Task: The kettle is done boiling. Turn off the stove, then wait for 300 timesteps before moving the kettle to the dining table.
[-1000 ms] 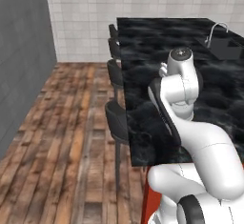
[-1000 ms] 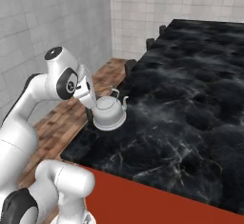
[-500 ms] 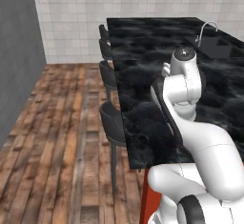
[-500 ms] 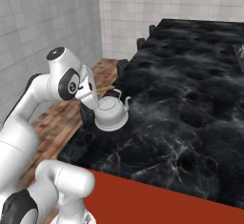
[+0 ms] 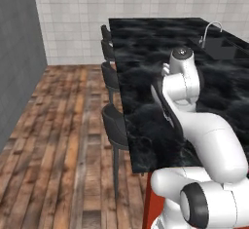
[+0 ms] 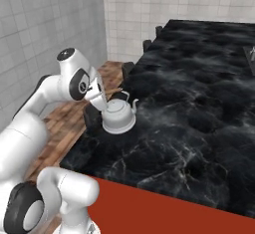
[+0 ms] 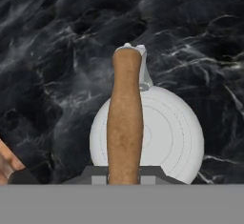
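Gripper (image 6: 103, 103) clamped on the kettle's orange-brown handle (image 7: 125, 118); handle runs straight up the hand view, lid below it. Kettle (image 6: 119, 117) is held well above the dining table (image 6: 199, 103), near its left edge and near corner. Spout points right. Stove phase presumably finished; transfer step in hand. Next move likely: lower until seated, open jaws, lift clear. Arm folded, elbow high, wrist angled down over the marble. Dark chairs (image 5: 114, 125) line the left side.
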